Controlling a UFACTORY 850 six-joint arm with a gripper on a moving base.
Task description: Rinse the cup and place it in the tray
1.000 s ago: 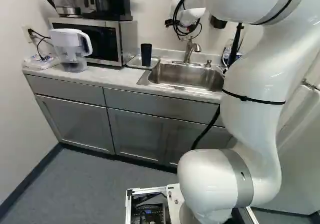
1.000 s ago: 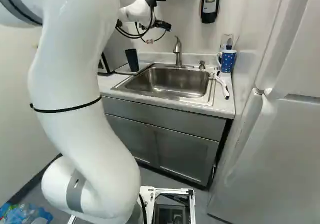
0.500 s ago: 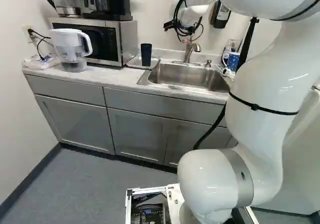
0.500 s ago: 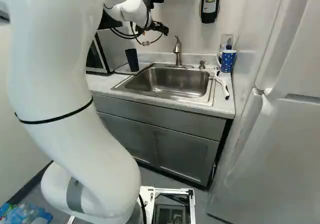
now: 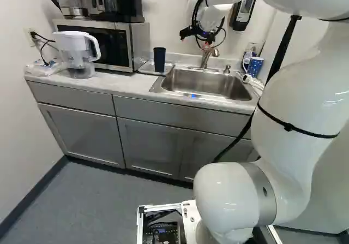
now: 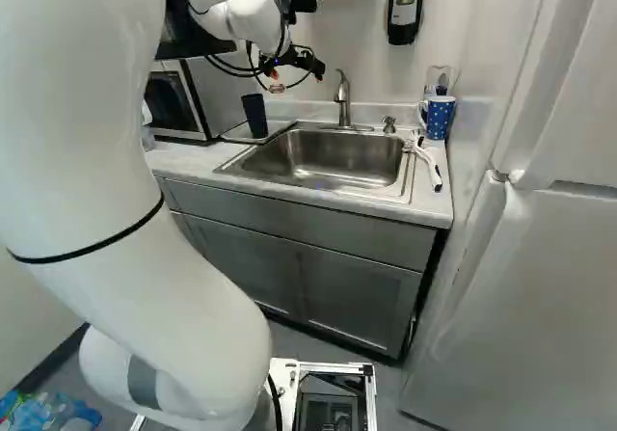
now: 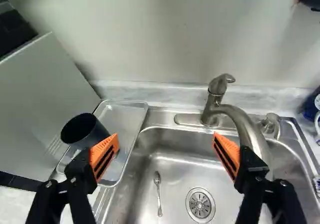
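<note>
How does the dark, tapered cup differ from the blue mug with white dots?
The dark cup is plain; the blue mug is dotted. The cup shows no handle, while the mug has one. The cup stands in the shallow tray, the mug on the counter. Both stand upright.

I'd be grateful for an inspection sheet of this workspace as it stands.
Surface: pale marbled counter around a stainless steel sink with a curved metal faucet.
Job's things: dark, tapered cup standing upright in a shallow, clear tray beside the sink.
Clutter: small metal spoon in the sink; blue mug with white dots and white-handled utensil on the sink's far side from the tray.
Gripper: open, above the sink.
Held item: nothing seen.
Cables: black cables loop at the arm's wrist; black cords at the wall outlet.
Surroundings: silver-and-black microwave, white-topped pitcher.
</note>
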